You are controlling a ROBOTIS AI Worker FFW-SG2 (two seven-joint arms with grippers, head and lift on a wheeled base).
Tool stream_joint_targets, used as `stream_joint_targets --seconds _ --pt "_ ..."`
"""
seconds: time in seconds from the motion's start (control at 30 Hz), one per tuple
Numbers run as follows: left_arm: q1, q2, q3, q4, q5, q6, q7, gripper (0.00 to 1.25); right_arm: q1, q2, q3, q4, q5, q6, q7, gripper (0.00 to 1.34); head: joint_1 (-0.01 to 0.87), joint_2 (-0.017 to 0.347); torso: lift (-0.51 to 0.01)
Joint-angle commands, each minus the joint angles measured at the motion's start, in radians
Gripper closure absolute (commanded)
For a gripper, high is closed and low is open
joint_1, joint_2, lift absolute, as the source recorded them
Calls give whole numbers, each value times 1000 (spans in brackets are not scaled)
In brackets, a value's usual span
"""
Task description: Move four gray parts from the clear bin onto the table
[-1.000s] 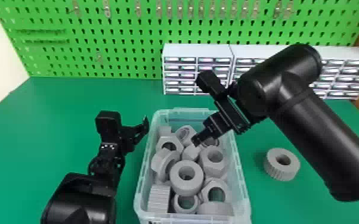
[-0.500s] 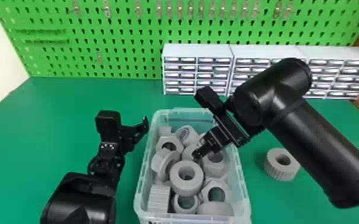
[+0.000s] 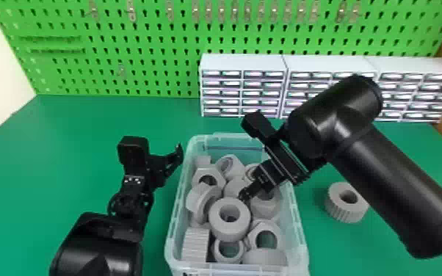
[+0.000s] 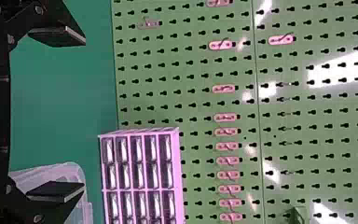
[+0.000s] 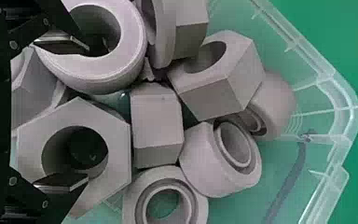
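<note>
Evidently, the right pincer [image 5: 88, 112] is released, its fingers spread over gray parts [image 3: 231, 234] in the clear bin [image 3: 299, 220], presumably to admit one. A ribbed part [image 3: 341, 212] lies on the table [image 3: 47, 165], likely delivered. The left pincer [image 4: 84, 114], unclenched, hangs beside the bin.

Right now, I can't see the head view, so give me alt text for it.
The right gripper is over gray parts in a clear bin, with one gray ring on the green table to the right. The left gripper is left of the bin; drawer cabinets stand behind.
</note>
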Motion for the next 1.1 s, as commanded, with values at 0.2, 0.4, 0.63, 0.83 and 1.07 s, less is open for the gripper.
stream_joint_targets --seconds 0.2,0.4,0.63,0.83,1.07 --pt "-4 0 0 0 0 0 0 180 -5 -5 15 14 2 2 0 309 693 72 -52" --pt "-4 0 0 0 0 0 0 180 -5 -5 20 21 -1 -1 0 312 693 72 -52" --pt "-7 0 2 0 1 0 0 180 -5 -5 26 27 -8 -6 0 320 693 72 -52" --pt "-7 0 2 0 1 0 0 180 -5 -4 34 38 -21 -10 0 343 693 72 -52" --pt "-10 0 3 0 1 0 0 180 -6 -4 41 46 -24 -13 0 358 693 72 -52"
